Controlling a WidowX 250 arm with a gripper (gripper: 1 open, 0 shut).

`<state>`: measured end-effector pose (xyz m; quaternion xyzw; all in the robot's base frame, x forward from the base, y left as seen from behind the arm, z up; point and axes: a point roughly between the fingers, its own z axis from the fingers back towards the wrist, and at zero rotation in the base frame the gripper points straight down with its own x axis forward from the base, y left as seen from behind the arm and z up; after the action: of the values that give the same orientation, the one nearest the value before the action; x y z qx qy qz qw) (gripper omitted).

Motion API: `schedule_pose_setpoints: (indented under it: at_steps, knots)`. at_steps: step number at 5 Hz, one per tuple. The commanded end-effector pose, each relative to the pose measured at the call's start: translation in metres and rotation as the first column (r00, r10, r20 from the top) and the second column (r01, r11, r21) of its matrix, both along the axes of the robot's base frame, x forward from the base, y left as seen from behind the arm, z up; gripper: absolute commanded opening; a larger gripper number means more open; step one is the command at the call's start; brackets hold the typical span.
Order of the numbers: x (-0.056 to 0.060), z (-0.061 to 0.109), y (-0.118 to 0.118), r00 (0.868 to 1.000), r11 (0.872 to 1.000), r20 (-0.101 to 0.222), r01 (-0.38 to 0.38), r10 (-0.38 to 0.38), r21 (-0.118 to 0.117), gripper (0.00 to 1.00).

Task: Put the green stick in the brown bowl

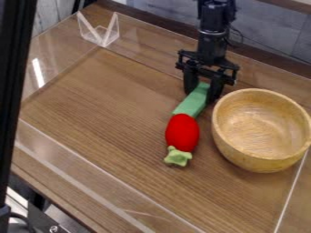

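Note:
The green stick (190,103) lies slanted on the wooden table, its near end touching the red toy vegetable (183,134). My gripper (205,85) points straight down over the stick's far end, with its black fingers shut on either side of that end. The stick rests low on the table surface. The brown bowl (288,146) stands upright and empty just right of the stick and the toy, very near the gripper's right finger.
A clear plastic stand (100,30) sits at the back left. Transparent walls edge the table (85,109) at the left, front and right. The red toy's small green stem (180,159) points toward the front.

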<state>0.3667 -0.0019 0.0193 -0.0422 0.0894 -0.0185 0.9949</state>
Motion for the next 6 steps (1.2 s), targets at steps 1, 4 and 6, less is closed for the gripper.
schedule_pose_setpoints:
  at_steps: [1,4,6]
  knots:
    - [0.007,0.002,0.006,1.000,1.000,0.026,0.012,-0.012,-0.009,0.00]
    - [0.010,0.003,0.005,0.999,0.999,0.024,0.025,-0.025,-0.022,0.00]
    - [0.008,0.022,0.003,1.000,1.000,0.025,0.011,-0.011,0.004,0.00]
